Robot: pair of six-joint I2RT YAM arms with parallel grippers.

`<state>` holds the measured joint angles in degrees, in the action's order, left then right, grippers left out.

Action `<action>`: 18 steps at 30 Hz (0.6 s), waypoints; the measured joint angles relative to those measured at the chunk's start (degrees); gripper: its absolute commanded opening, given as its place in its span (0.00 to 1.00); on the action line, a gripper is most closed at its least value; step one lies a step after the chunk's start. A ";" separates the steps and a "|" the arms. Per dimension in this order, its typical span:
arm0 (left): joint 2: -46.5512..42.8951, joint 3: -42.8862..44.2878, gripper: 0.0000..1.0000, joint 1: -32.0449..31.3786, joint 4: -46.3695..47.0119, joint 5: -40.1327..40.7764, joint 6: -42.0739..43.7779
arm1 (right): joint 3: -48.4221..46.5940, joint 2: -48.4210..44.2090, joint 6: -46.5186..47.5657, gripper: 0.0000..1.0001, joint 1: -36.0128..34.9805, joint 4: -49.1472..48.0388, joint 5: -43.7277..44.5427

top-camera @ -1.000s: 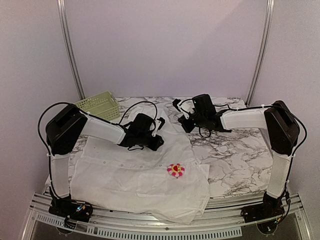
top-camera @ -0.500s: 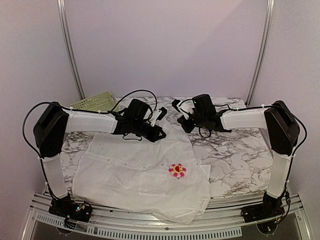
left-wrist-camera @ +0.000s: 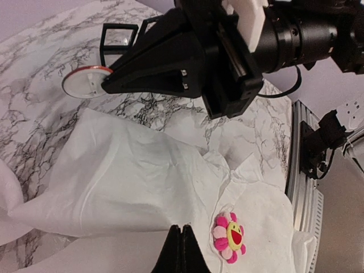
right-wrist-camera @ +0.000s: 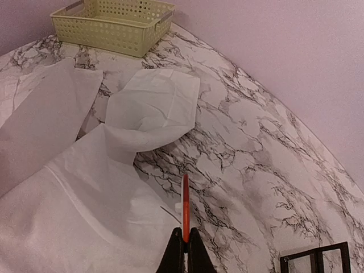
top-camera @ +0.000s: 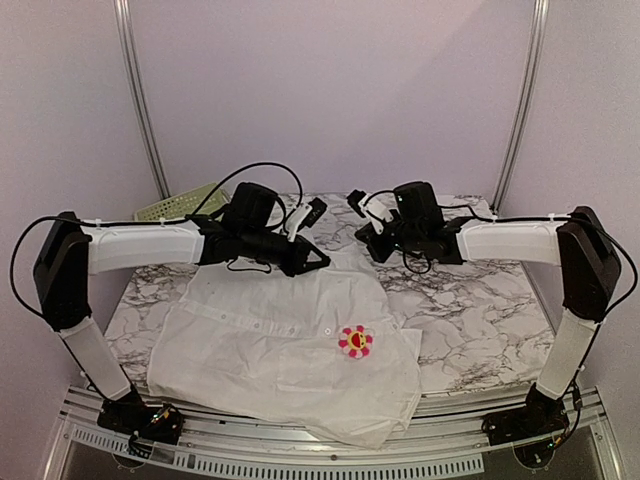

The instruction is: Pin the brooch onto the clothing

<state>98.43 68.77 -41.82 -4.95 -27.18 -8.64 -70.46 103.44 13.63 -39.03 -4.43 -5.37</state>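
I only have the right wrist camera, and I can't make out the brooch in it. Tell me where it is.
Observer: The brooch is in the right gripper.
Operator: Then it's the orange sliver in my gripper. I only get it edge-on.
Observer: The left wrist view shows it flat-on. The right gripper pinches a thin white disc with a red rim by its edge.
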 measured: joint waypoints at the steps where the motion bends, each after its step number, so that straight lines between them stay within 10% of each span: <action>1: -0.98 -0.76 0.00 0.09 0.50 -0.39 -0.48 | 0.35 -0.83 -0.26 0.00 -0.13 -0.04 -0.22; 5: -0.83 -2.23 0.03 1.73 4.39 0.17 -2.45 | 1.66 -2.93 -1.51 0.00 -0.35 -0.96 -1.03; 11: 2.97 -4.37 0.65 3.87 5.05 3.37 6.97 | 1.79 -2.95 -2.71 0.00 -0.35 -1.60 -1.88; 18: 1.60 -1.03 0.74 3.65 -0.61 2.62 22.18 | 2.67 -2.95 -3.32 0.00 -0.35 -2.25 -2.73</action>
<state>100.03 67.75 -38.17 -5.56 -24.56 13.54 -67.79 100.49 10.31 -39.38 -6.68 -8.10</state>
